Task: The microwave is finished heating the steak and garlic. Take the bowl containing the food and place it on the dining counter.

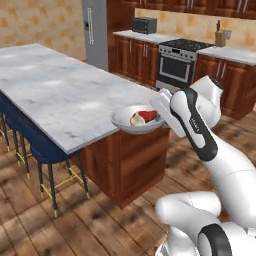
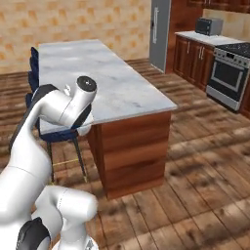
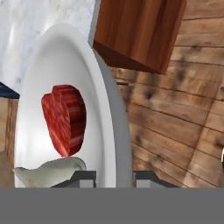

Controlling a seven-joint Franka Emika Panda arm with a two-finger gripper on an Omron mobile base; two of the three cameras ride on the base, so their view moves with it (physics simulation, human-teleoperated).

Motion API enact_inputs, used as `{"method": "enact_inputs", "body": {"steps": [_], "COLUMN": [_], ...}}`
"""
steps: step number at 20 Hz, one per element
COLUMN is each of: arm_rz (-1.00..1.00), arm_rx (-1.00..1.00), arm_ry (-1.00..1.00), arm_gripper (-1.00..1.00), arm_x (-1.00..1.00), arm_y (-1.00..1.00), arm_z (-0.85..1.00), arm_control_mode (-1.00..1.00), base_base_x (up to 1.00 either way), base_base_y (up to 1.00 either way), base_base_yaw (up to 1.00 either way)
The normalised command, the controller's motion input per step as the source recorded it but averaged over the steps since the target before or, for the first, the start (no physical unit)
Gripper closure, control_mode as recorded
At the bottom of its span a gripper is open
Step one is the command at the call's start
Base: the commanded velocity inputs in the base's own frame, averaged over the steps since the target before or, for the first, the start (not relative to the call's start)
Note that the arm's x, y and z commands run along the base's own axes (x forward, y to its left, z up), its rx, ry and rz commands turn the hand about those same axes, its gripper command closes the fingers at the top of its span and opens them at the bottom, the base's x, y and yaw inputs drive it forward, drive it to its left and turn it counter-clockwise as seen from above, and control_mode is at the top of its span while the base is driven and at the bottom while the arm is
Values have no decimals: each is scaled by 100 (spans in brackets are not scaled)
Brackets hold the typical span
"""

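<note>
The two-finger gripper (image 3: 114,176) is pinched on the near rim of the shallow, wide white bowl (image 3: 109,127), one small dark fingertip (image 3: 85,177) inside the wall and the other outside it. In the left base view the gripper (image 1: 161,114) carries the bowl (image 1: 127,123) in the air just off the near corner of the long white-grey veined marble dining counter (image 1: 55,90), with the bowl's far edge overlapping the slab's edge and its near side hanging out over the wooden plank floor (image 1: 100,220). Inside the bowl lie the small bright red steak chunk (image 1: 148,115) and the pale off-white garlic lump (image 1: 137,119), touching each other; the hand view shows the steak (image 3: 64,119) in the middle of the bowl and the garlic (image 3: 50,171) just beside it, nearer the fingers. The counter's top is bare marble along its whole length, resting on a reddish wooden base (image 1: 135,165). Dark blue chairs (image 1: 35,145) stand tucked along its left long side. Across from the counter's right long side, well apart, stand a stainless steel oven range (image 1: 180,62), brown wooden cabinets (image 1: 135,57) and a small dark countertop microwave (image 1: 144,25). The floor between counter and range lies open.
</note>
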Motion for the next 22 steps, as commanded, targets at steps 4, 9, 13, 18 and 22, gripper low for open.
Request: {"method": "enact_inputs", "body": {"steps": [4,9,13,18,22], "arm_rz": [0,0,0,0,11], "arm_rx": [0,0,0,0,0], "arm_ry": [0,0,0,0,0], "arm_gripper": [100,100,100,100,100], "arm_x": [0,0,0,0,75], "arm_y": [0,0,0,0,-13], "arm_z": [0,0,0,0,-30], "arm_control_mode": [100,100,100,100,-100], "base_base_x": [100,100,100,100,25], "base_base_y": [-54,-54,-10,-11,0], "base_base_yaw": [45,38,27,23,2]}}
